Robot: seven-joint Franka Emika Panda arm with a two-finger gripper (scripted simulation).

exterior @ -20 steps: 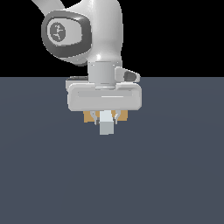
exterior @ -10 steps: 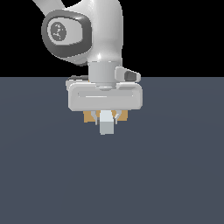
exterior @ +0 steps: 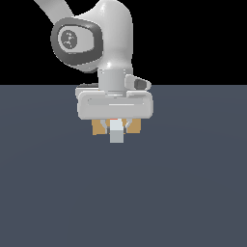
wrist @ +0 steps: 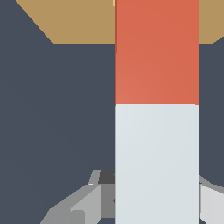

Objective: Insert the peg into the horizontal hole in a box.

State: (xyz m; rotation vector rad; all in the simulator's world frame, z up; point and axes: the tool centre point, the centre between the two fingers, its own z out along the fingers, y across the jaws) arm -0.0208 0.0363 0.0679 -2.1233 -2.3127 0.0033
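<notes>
In the exterior view the peg's pale end (exterior: 116,133) points toward the camera, and only a sliver of its orange-red part shows under the hand. My gripper (exterior: 116,124) is shut on the peg. The tan-brown box (exterior: 99,127) sits right behind it, showing on both sides of the fingers. In the wrist view the peg (wrist: 156,57) runs lengthwise from its white half to its orange-red half, whose far end reaches the box (wrist: 74,22) face. A finger (wrist: 85,203) shows on each side of the white half. The hole is hidden behind the peg.
The dark grey-blue table (exterior: 193,193) spreads out around the box and the arm. Nothing else stands on it in either view.
The hand and the peg have shifted a little away from the camera toward the box. Less of the pale end sticks out below the hand.
</notes>
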